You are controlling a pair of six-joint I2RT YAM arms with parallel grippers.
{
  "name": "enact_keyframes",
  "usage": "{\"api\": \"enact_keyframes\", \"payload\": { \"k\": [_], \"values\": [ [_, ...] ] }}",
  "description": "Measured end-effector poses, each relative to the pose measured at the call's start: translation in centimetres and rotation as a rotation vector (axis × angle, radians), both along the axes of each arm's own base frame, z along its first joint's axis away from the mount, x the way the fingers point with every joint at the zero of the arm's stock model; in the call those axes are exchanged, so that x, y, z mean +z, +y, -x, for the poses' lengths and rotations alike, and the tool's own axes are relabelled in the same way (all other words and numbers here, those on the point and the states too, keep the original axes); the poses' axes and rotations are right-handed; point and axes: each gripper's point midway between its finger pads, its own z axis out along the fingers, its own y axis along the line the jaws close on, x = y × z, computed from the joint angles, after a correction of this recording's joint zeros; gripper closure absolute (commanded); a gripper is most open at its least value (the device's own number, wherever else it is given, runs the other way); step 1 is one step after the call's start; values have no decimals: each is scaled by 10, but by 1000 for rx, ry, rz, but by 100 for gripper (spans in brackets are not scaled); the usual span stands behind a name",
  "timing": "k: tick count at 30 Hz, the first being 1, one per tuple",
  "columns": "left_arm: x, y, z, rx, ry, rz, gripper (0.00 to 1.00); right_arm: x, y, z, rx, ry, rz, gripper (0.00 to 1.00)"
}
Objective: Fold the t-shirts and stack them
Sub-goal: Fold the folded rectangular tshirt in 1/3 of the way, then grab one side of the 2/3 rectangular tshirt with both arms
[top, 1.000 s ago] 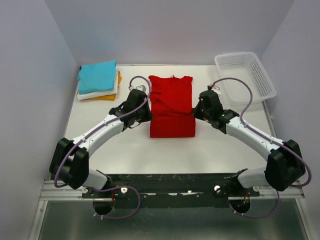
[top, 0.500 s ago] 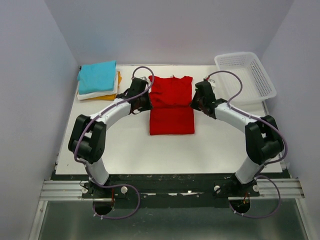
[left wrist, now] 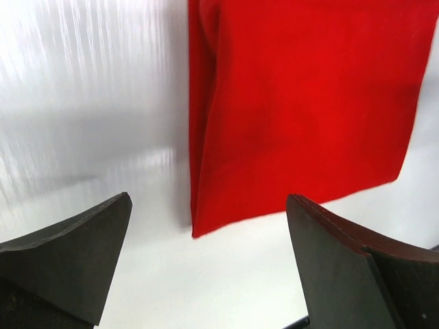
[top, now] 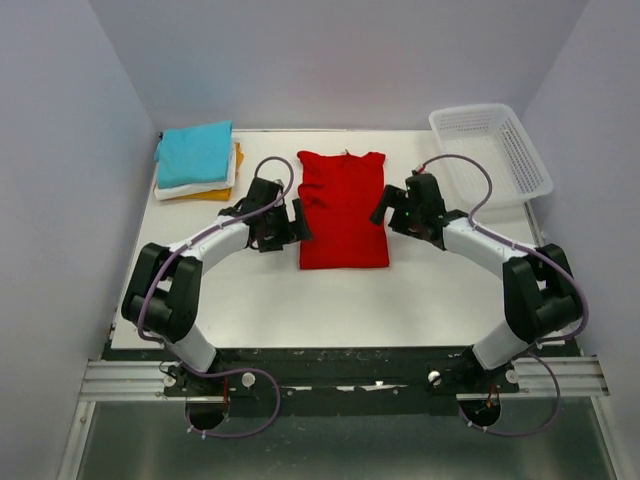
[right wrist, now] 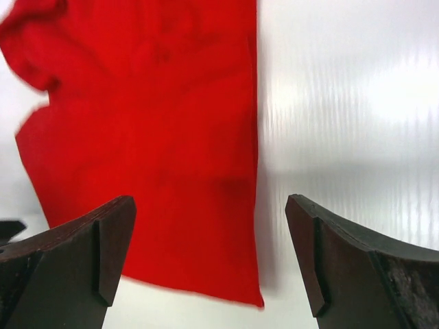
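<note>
— Anything cut off?
— Both wrist views crop the red shirt (top: pixel 342 212).
— Where is it?
— Flat at mid-table, between the left gripper (top: pixel 289 227) and the right gripper (top: pixel 388 214). Both jaws gape, holding nothing.

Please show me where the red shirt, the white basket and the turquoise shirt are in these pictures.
red shirt (top: pixel 343 215): top external view, middle of the folded cloth.
white basket (top: pixel 495 155): top external view, its bare lattice floor.
turquoise shirt (top: pixel 195 152): top external view, middle of its upper face.
</note>
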Motion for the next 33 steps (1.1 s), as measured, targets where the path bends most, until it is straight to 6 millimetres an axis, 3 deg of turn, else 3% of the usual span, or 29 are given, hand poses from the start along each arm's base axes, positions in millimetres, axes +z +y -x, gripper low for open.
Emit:
{"api": "enact_keyframes", "payload": {
  "k": [3,6,8,12,16,18,19,21,24,25,30,33],
  "values": [
    [-16,2,23,-2,66,16,5,-16,2,35,46,57,-55,1],
    [-29,3,36,1,112,22,18,-37,7,60,79,127,-103,7],
    [-34,1,41,0,134,40,36,-49,9,72,85,173,-125,16],
    [-40,-6,40,-1,158,75,65,-54,13,79,82,190,-169,32],
    [-46,-10,40,-1,182,95,77,-59,11,87,62,202,-189,43],
    [-50,-13,42,-4,199,107,96,-60,10,90,55,205,-194,49],
    [-50,-15,41,-7,198,111,100,-61,9,92,52,208,-195,54],
    [-50,-17,42,-10,200,117,100,-64,8,95,46,216,-197,68],
    [-53,-20,44,-20,201,124,100,-68,6,99,37,228,-195,96],
    [-53,-21,44,-22,200,127,100,-70,5,100,33,233,-191,99],
    [-52,-20,50,-23,187,135,100,-72,5,107,49,244,-197,99],
    [-53,-19,71,-42,193,132,100,-72,4,132,87,262,-220,99]
  ]
}}
